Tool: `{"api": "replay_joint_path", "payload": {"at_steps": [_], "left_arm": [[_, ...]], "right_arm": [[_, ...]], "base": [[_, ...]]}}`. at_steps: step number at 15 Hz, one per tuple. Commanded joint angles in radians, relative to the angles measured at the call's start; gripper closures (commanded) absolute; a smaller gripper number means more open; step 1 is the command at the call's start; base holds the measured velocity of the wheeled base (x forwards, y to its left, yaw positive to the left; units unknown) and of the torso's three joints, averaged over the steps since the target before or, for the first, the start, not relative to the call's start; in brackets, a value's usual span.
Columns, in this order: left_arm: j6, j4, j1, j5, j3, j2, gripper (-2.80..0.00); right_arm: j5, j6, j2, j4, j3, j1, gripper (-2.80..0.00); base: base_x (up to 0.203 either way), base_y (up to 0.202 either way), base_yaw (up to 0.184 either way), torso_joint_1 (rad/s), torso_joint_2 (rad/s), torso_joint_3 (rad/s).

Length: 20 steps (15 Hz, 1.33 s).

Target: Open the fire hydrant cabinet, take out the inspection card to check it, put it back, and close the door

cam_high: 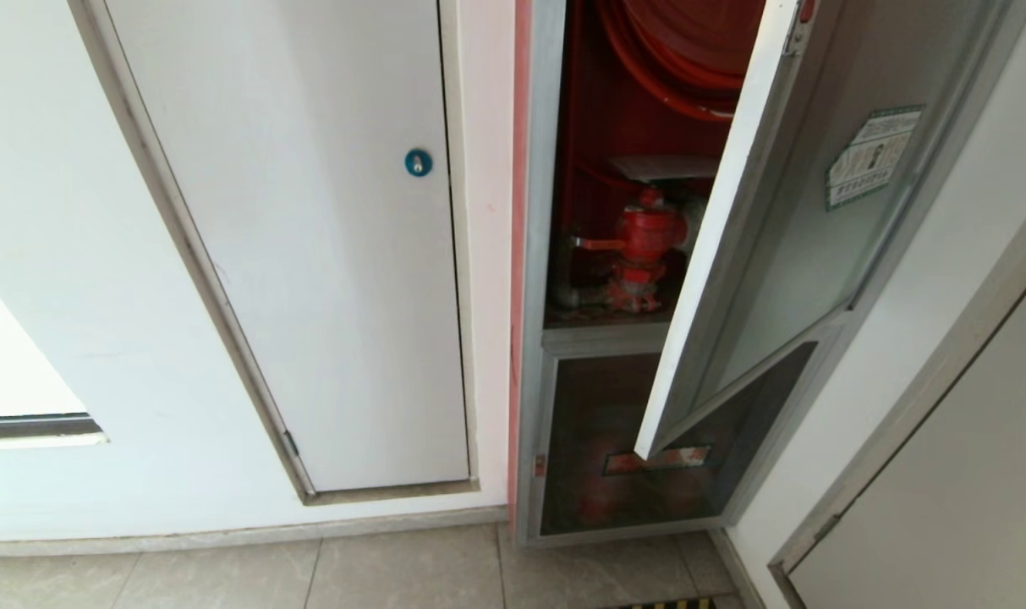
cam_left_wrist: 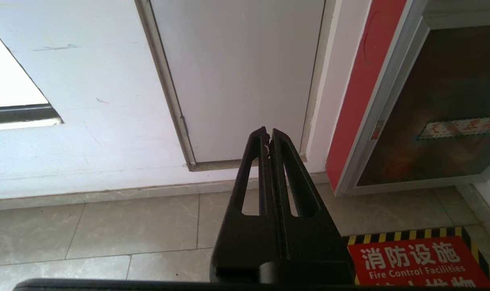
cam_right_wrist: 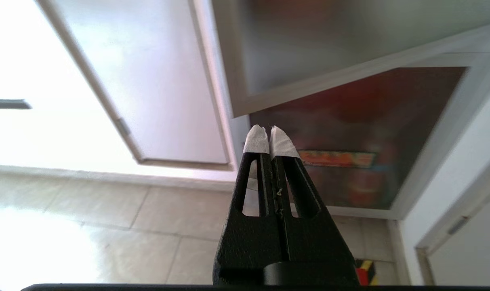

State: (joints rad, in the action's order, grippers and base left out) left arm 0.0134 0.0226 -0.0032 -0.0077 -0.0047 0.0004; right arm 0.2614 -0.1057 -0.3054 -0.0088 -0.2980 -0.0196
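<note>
Two claws, both pinched closed, both empty. Door (cam_high: pixel 817 254) stands partly ajar, free edge swung out over lower glass panel (cam_high: pixel 614 457). Fire hydrant cabinet (cam_high: pixel 546 211) shows red valve (cam_high: pixel 644 241) through gap; inspection card (cam_high: pixel 661 167) lies flat just above valve, near cabinet's middle shelf line. My right claw (cam_right_wrist: pixel 269 131) low, aimed at door's bottom corner, probably to hook edge wider. Left claw (cam_left_wrist: pixel 268 133) parked low over floor tiles (cam_left_wrist: pixel 127 226), out of way.

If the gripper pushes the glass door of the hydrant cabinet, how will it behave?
The door already stands ajar, so it would probably swing on its hinges rather than resist. Its metal frame looks stiff. The glass pane may be slippery and fragile, so pushing on the frame edge seems safer.
</note>
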Motion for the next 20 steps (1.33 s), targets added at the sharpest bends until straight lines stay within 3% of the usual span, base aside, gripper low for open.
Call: {"api": "replay_joint_path", "payload": {"at_steps": [1,7,11,16,20], "left_arm": [[0.0,0.0,0.0,0.0,0.0,-0.002,0.0],[0.0,0.0,0.0,0.0,0.0,-0.002,0.0],[0.0,0.0,0.0,0.0,0.0,-0.002,0.0],[0.0,0.0,0.0,0.0,0.0,-0.002,0.0],[0.0,0.0,0.0,0.0,0.0,-0.002,0.0]], "right_arm": [[0.052,-0.001,-0.071,-0.002,-0.029,0.0,0.0],[0.243,-0.004,-0.309,-0.013,-0.193,-0.001,0.0],[0.333,-0.006,-0.573,-0.143,-0.292,-0.012,0.0],[0.356,-0.004,-0.79,-0.226,-0.493,-0.167,0.0],[0.294,-0.003,-0.901,-0.266,-0.619,-0.195,0.0]], "base": [[0.0,0.0,0.0,0.0,0.0,0.0],[0.0,0.0,0.0,0.0,0.0,0.0],[0.0,0.0,0.0,0.0,0.0,0.0],[0.0,0.0,0.0,0.0,0.0,0.0],[0.0,0.0,0.0,0.0,0.0,0.0]]}}
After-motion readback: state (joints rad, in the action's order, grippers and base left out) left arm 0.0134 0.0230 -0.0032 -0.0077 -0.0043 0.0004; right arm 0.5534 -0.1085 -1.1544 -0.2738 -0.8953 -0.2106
